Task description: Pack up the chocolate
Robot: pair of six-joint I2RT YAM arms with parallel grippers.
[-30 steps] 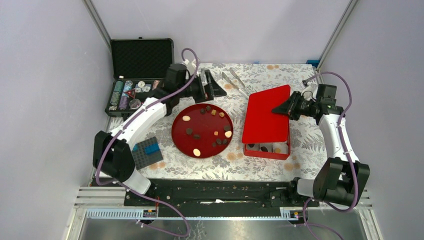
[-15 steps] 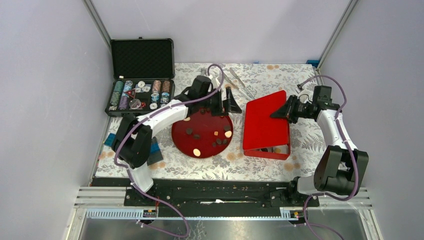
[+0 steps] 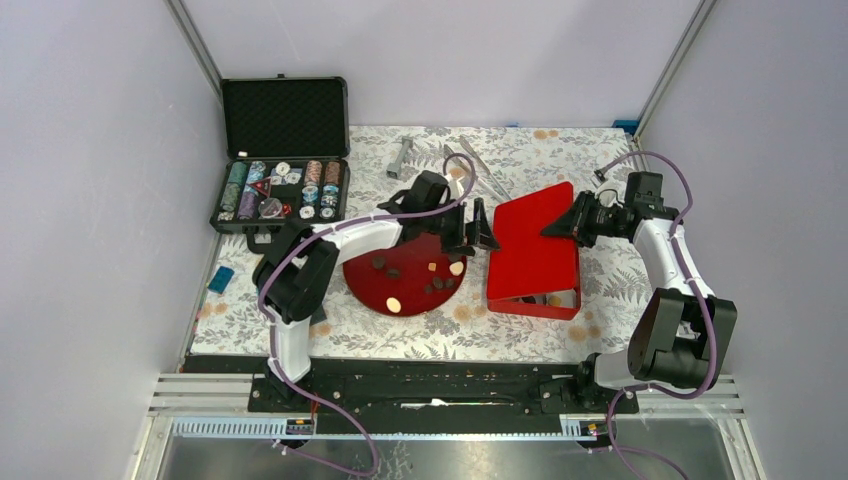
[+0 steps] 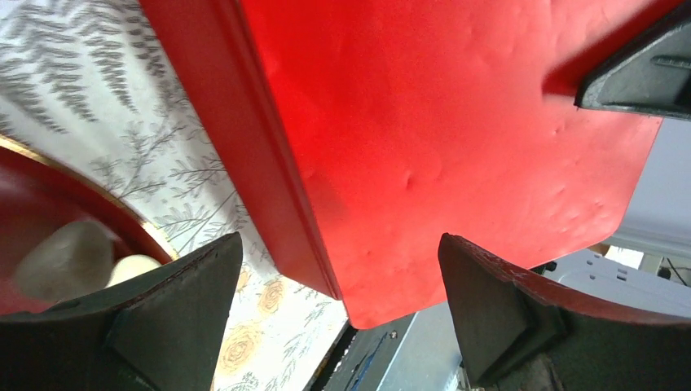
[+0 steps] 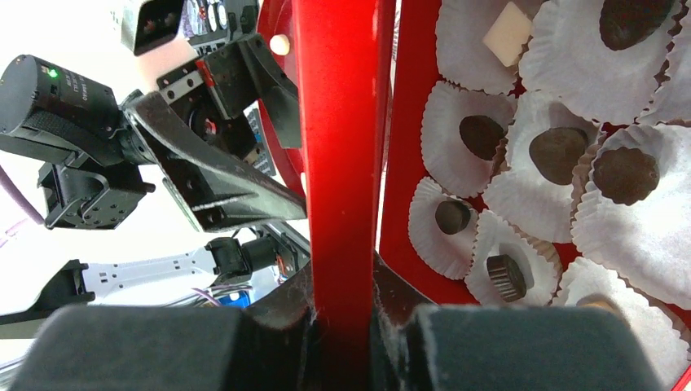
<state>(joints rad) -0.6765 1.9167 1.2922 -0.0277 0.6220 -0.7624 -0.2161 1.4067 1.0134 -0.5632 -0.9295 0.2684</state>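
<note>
Change, left arm: a second ago it was by the case at the tabletop's far-left corner. We now find it swung right, across the plate.
Change, lid: the lid was held higher over the box; now it is a little lower, its right side raised.
Change, uncovered: a blue brick near the left edge shows where the arm was.
Left arm pose: forearm low and stretched right over the plate's far side.
Left gripper: released, jaws wide, facing the lid's left edge; we cannot tell if it touches.
Right arm pose: elbow up near the right edge, wrist reaching left.
Right gripper: clenched on the lid's raised edge.
Chocolate: loose pieces on the plate, mid-tabletop; more sits in paper cups in the box.
</note>
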